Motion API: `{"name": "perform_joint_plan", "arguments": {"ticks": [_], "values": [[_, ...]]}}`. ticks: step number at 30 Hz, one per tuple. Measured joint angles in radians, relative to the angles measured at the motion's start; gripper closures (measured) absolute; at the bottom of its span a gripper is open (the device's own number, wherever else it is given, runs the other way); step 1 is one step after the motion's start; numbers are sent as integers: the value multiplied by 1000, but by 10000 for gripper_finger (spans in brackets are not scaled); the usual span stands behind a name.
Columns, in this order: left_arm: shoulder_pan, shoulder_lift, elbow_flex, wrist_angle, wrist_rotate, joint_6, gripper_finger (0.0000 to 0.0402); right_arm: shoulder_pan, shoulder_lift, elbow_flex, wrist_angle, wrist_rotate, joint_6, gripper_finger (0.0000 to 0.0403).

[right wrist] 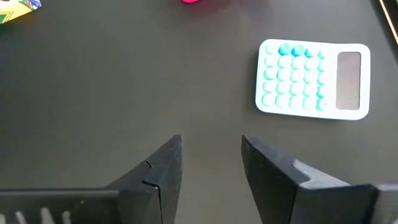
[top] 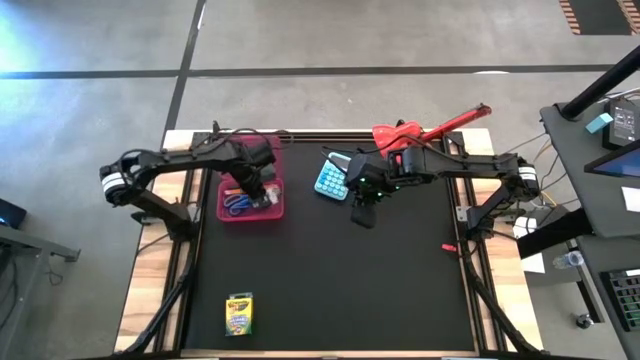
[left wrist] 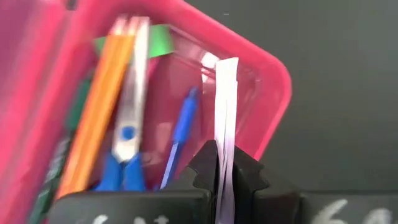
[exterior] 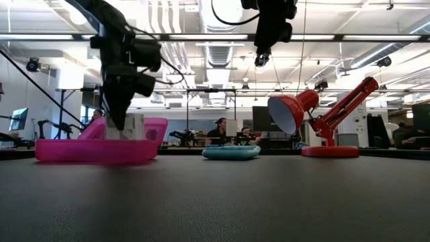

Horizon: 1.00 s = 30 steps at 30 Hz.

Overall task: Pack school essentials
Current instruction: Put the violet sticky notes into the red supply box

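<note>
Black table (top: 330, 280): pink tray (top: 250, 211), calculator (top: 331, 180), lamp (top: 400, 133), crayon box (top: 239, 314).

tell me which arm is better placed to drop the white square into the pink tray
Left. Its gripper is already shut on the white square right above the pink tray; the right gripper hangs open by the calculator.

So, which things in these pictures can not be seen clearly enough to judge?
- Pink tray, high view: the left pincer and arm cover most of its contents.
- White square, left wrist view: seen edge-on between the fingers, so its face is hidden.
- Crayon box, right wrist view: cut off by the picture's edge.
- Small pink bit on the mat, high view: too small to identify.
- Right pincer hangs open beside the calculator.
</note>
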<state>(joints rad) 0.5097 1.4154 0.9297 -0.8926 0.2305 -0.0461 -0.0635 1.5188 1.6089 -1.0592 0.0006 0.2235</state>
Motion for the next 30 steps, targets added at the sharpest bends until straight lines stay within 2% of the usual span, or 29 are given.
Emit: {"name": "perform_joint_plan", "arguments": {"ticks": [3, 6, 12, 15, 20, 26, 30], "values": [[0, 0, -40, 72, 72, 4, 401, 0, 0, 0, 3, 0, -15, 256], [0, 0, -68, 127, 84, 4, 401, 0, 0, 0, 14, 0, -25, 262], [0, 31, -73, 187, 66, 1, 401, 0, 1, 0, 58, 0, -48, 271], [-1, 42, -73, 210, 4, -23, 396, 0, 1, 0, 54, 0, -40, 269], [0, 44, -71, 204, -110, -26, 347, 0, 1, 0, 52, 0, -31, 258], [-1, 43, -54, 221, -133, -1, 266, 0, 1, -1, 44, 0, -14, 246], [2, 42, -12, 217, -175, 30, 229, 0, 1, -1, 43, 0, -14, 243]]}}
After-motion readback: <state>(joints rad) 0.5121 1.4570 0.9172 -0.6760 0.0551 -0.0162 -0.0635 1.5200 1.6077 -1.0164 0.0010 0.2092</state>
